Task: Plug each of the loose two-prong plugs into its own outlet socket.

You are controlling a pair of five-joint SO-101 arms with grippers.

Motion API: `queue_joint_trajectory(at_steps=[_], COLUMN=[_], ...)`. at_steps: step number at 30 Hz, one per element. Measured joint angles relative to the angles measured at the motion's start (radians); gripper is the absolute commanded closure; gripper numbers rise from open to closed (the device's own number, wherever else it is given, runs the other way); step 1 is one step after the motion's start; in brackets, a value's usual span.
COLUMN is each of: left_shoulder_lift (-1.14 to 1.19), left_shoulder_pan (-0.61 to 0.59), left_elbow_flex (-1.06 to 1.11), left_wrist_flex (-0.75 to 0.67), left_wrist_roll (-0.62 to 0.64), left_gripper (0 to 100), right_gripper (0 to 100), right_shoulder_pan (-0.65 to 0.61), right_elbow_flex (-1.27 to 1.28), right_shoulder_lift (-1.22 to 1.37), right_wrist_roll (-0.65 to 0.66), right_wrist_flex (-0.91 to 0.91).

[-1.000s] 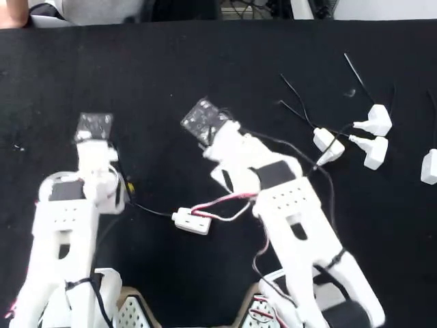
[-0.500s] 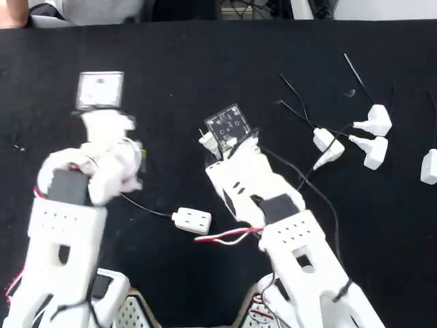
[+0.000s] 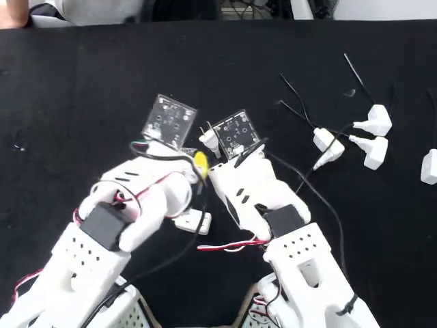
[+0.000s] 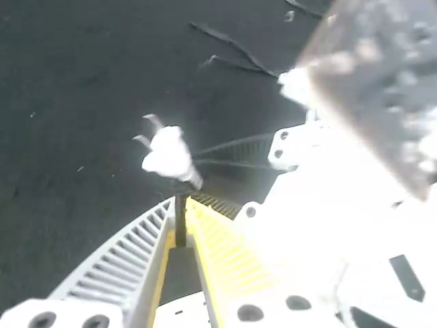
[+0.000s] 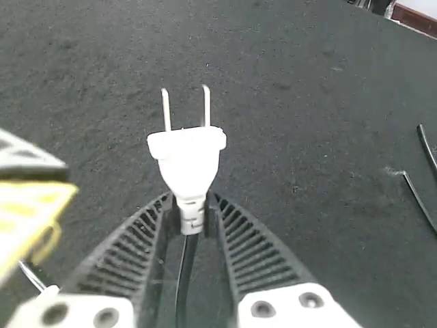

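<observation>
Plug [image 5: 186, 154] pinched in right end effector [image 5: 188, 201], prongs pointing away; left end effector [image 4: 181, 205] just beside, closed and empty.

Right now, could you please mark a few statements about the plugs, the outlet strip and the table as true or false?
1. The right pincer grips a white plug by its neck, prongs pointing away. True.
2. That plug is seated in the outlet strip. False: it is held apart from the strip, which lies on the table nearer the arm bases.
3. Several loose plugs lie on the right side of the table. True.
4. The table is white. False: it is black.
</observation>
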Motion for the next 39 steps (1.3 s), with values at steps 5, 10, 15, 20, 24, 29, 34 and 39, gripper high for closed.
queue_joint_trajectory(at_steps=[5,10,15,20,24,29,34,39], left_shoulder_lift=[-0.002,-0.003,-0.003,-0.002,0.046,0.127,0.153,0.153], left_shoulder_pan=[0.011,-0.023,-0.043,-0.044,-0.044,-0.071,-0.114,-0.133], left_elbow_flex=[0.009,0.066,0.155,0.169,0.169,0.169,0.169,0.169], left_wrist_flex=[-0.052,-0.169,-0.315,-0.356,-0.358,-0.364,-0.364,-0.364], left_wrist_roll=[-0.032,-0.143,-0.161,-0.167,-0.167,-0.167,-0.167,-0.167], left_gripper=[97,97,97,97,97,97,97,97], right_gripper=[98.8,98.8,98.8,98.8,98.8,98.8,98.8,98.8], right_shoulder_pan=[0.0,0.0,-0.008,-0.041,-0.046,-0.048,-0.055,-0.055], right_elbow_flex=[0.0,0.005,0.017,0.018,0.018,0.02,0.034,0.064], right_shoulder_lift=[0.0,-0.002,-0.005,-0.005,-0.005,-0.066,-0.178,-0.249], right_wrist_roll=[0.0,0.0,0.0,0.0,0.0,0.0,0.0,0.0], right_wrist_flex=[0.0,0.0,0.0,0.0,0.006,0.044,0.092,0.1])
